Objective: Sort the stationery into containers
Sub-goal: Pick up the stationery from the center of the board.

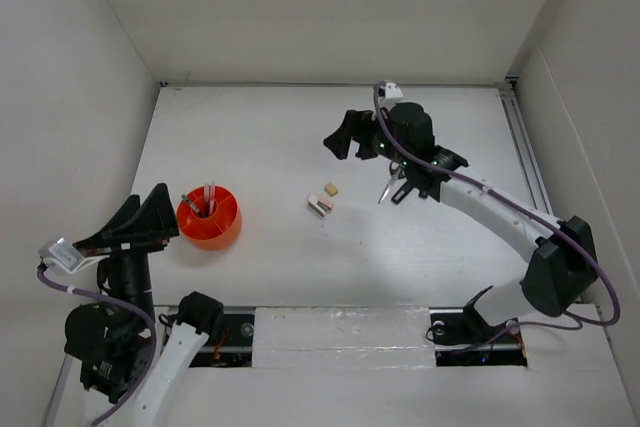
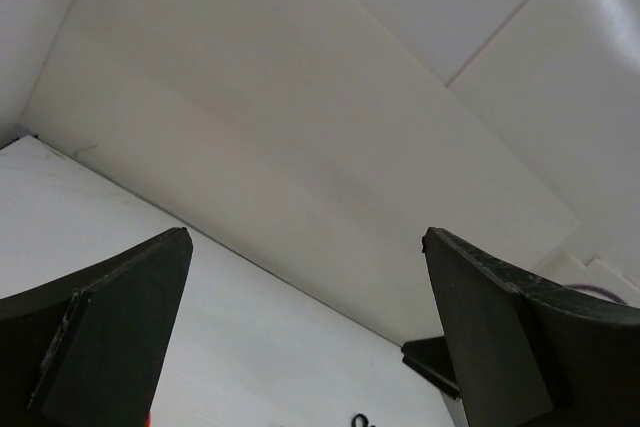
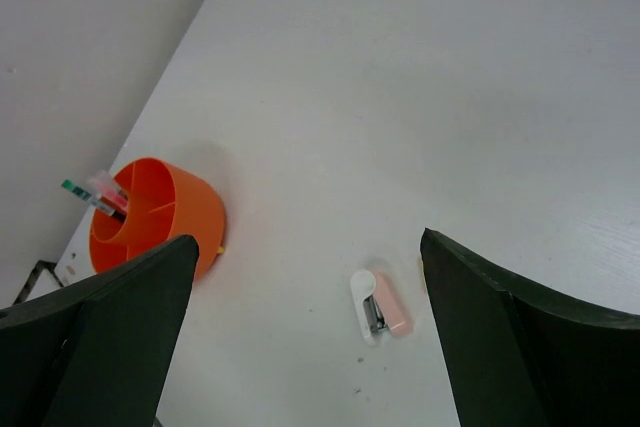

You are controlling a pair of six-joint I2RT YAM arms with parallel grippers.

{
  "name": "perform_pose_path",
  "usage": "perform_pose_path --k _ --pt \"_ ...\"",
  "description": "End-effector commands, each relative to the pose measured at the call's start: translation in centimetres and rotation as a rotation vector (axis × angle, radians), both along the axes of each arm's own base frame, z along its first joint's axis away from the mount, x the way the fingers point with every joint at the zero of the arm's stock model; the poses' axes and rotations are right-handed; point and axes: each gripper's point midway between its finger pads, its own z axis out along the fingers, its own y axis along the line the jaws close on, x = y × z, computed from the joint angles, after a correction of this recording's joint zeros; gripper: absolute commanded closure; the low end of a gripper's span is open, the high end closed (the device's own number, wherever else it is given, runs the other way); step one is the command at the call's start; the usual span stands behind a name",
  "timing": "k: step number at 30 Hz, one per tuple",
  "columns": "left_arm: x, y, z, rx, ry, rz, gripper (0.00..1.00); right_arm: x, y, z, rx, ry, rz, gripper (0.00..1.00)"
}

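Your right gripper (image 3: pixel 307 237) hangs open and empty near the pink item (image 3: pixel 380 304), like the left gripper (image 2: pixel 306 232), so an off-centre descent could knock it skidding away

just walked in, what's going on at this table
Stationery is being sorted into an orange cup, which already holds a few pens. The left end effector sits open and empty beside the cup. The right end effector hovers open and empty near a pink-and-white item and a small tan eraser, both lying loose and not yet sorted.
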Motion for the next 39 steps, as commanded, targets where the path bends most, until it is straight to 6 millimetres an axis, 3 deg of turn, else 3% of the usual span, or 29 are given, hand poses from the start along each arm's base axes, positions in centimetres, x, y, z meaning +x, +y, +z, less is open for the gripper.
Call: perform_pose_path --k 1,2,3,4,5,6,8,12,13,15,16,19,23,26,33,39 --pt "-1.0 0.1 0.4 0.076 -0.054 -0.006 0.00 2.5 0.0 1.3 -0.053 -0.021 -0.052 0.01" --pt "-1.5 0.2 0.1 0.073 -0.086 -0.009 0.00 3.1 0.7 -0.7 -0.110 0.008 -0.045 0.01" --pt "-1.8 0.4 0.1 0.078 -0.102 -0.001 0.00 3.5 0.1 -2.1 -0.162 0.052 -0.084 0.01" --pt "-2.2 0.5 0.0 0.087 -0.121 -0.001 0.00 3.8 0.8 -2.0 -0.179 0.048 -0.078 0.01" --pt "-3.0 0.5 -0.2 0.098 -0.164 -0.009 0.00 4.0 1.0 -2.9 -0.199 0.072 -0.076 0.01" --pt "-3.3 0.3 -0.1 0.118 -0.191 -0.016 0.00 4.1 1.2 -5.4 -0.241 0.130 -0.062 0.01" --pt "-3.0 0.7 -0.7 0.088 -0.164 0.001 0.00 3.9 1.8 -6.5 -0.256 0.147 -0.050 0.01" --pt "0.4 -0.8 -1.5 0.136 0.005 -0.016 0.00 4.0 1.9 -8.7 -0.288 0.165 -0.084 0.04" --pt "1.6 -1.4 -2.5 0.154 0.077 -0.027 0.00 3.9 1.5 -10.3 -0.328 0.205 -0.091 0.07" --pt "3.5 -0.9 -3.9 0.124 0.203 0.031 0.00 3.6 1.9 -11.0 -0.364 0.222 -0.094 0.10" --pt "4.7 -1.1 -5.0 0.151 0.309 0.052 0.00 3.7 1.6 -12.5 -0.403 0.241 -0.097 0.14" --pt "6.1 -1.0 -6.4 0.159 0.401 0.093 0.00 3.0 1.8 -14.1 -0.440 0.261 -0.092 0.17" --pt "5.9 0.5 -6.7 0.101 0.415 0.178 0.00 2.7 1.6 -17.2 -0.499 0.301 -0.099 0.25" --pt "4.8 1.7 -6.2 0.044 0.381 0.217 0.00 2.6 1.6 -18.4 -0.528 0.310 -0.108 0.26" --pt "5.0 0.6 -5.6 0.088 0.334 0.153 0.00 2.4 1.7 -21.4 -0.585 0.353 -0.103 0.38" --pt "5.1 -0.3 -5.5 0.102 0.329 0.102 0.00 3.2 2.3 -21.8 -0.590 0.347 -0.098 0.40"
